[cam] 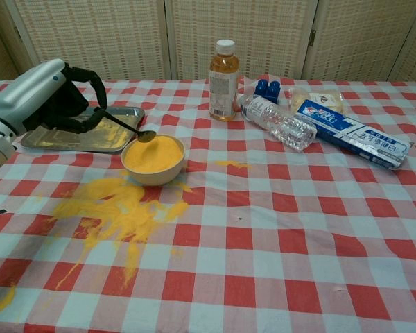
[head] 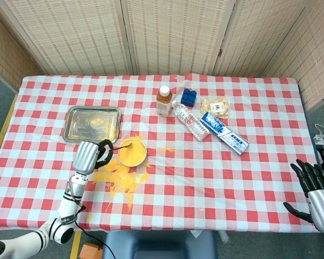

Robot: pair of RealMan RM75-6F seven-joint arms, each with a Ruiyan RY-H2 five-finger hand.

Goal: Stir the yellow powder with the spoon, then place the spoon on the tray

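Just left of the round cream bowl of yellow powder (cam: 153,157), the robot's left hand (cam: 64,103) has its dark fingers (cam: 90,118) wrapped round the handle of the slim dark metal spoon (cam: 127,128). And look at the spoon bowl: it sits at the bowl's far-left rim, lifted above the powder surface, not buried in it. Whether any powder rides in it is hard to tell from the chest view.

Beyond the bowl, toward the back left, waits the shiny rectangular steel tray (cam: 45,141), dusted with a little yellow. That looks like the destination for later, but my read is the stirring isn't done yet and the carry-over is still to come.

How to do it well? Keep the spoon level so nothing tips out, clear the bowl's rim without clipping it, and travel low and slow to the tray. Set the spoon flat inside the tray walls before the fingers let go, so it can't roll off the edge.

There's reason for care: a wide splash of spilled yellow powder (cam: 114,208) lies on the red-and-white checked worktop (cam: 284,229), in front of the bowl and touching its base.

Far from the bowl, at the worktop's right front corner, the right hand (head: 317,191) hangs with fingers spread, holding nothing.
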